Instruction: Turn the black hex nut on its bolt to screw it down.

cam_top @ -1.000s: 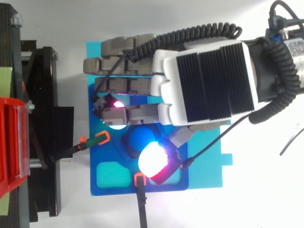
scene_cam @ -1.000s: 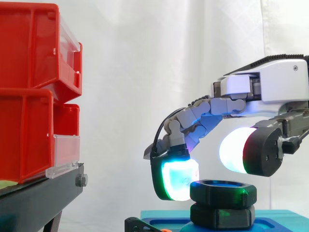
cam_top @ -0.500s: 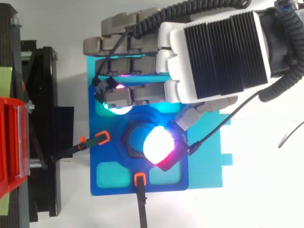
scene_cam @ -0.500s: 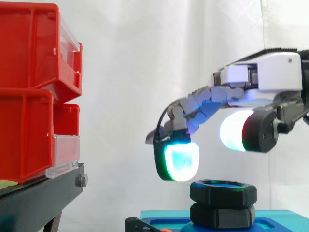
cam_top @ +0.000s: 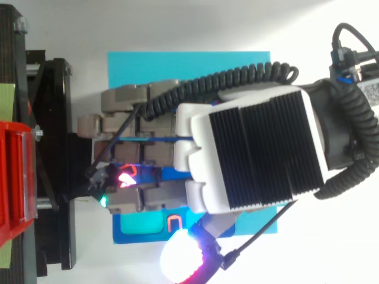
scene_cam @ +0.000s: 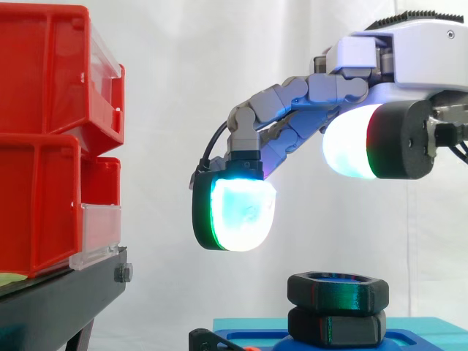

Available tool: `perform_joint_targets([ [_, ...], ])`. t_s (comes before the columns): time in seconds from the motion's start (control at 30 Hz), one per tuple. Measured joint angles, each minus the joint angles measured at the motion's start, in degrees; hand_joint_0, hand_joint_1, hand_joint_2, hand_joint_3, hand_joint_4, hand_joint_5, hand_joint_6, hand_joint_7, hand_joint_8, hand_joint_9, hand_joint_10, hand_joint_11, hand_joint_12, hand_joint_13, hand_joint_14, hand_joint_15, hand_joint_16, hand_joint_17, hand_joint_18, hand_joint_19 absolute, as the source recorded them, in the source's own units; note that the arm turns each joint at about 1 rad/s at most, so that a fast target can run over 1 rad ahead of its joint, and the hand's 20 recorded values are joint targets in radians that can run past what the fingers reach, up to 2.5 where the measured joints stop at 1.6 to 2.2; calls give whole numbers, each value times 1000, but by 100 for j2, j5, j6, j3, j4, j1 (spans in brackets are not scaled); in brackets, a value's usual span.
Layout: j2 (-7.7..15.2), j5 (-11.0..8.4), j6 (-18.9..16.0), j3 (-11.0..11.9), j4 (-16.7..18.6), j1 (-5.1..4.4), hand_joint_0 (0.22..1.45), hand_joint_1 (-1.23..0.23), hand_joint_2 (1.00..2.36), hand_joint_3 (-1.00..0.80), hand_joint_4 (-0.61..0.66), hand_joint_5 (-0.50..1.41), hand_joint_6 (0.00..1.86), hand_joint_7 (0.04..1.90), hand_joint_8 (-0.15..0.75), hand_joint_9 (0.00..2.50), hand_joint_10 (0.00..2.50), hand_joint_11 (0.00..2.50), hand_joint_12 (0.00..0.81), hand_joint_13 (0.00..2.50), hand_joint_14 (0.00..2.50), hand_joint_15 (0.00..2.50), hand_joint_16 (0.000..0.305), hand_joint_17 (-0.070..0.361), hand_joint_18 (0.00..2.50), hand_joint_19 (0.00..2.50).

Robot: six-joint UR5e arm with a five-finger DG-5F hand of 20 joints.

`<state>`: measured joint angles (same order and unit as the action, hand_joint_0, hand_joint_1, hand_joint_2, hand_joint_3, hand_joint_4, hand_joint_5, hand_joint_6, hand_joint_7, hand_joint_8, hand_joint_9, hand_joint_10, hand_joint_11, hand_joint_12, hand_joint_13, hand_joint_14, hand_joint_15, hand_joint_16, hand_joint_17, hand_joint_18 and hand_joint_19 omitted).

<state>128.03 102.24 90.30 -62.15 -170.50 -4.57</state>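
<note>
The black hex nut (scene_cam: 336,289) sits on its bolt above a second black hex piece (scene_cam: 336,326), on the blue fixture (scene_cam: 409,335). My hand (scene_cam: 351,88) hangs well above it, open and touching nothing. One fingertip pad (scene_cam: 235,216) glows white-cyan up and to the left of the nut, and the thumb pad (scene_cam: 351,142) glows white above it. In the top view the hand (cam_top: 254,154) covers the nut, leaving a strip of the blue fixture (cam_top: 142,226) and the cyan plate (cam_top: 189,65) in sight.
Red bins (scene_cam: 44,146) are stacked on a black stand (scene_cam: 58,300) at the left, with a gap between them and the fixture. An orange-tipped clamp (cam_top: 174,223) sits at the fixture's front edge. A white curtain hangs behind.
The hand has risen off the nut, its fingertip pad moving up and left in the side view. In the top view it has shifted toward the bottom edge and now covers the nut.
</note>
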Motion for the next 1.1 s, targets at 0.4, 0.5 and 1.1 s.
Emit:
perform_joint_targets([
  [0.4,27,-11,36,-30,-162,-113,530,-209,1000,-500,94,-40,504,999,222,705,0,0,304,453,0,0,44,99,420,326],
  [0.5,28,-7,82,-49,-185,-103,530,-210,1000,-500,88,-40,504,994,220,709,0,0,304,453,0,0,44,98,422,325],
  [1.1,29,41,336,-79,-377,35,529,-213,1000,-500,67,-24,504,1113,219,708,0,0,302,455,0,0,44,98,421,323],
])
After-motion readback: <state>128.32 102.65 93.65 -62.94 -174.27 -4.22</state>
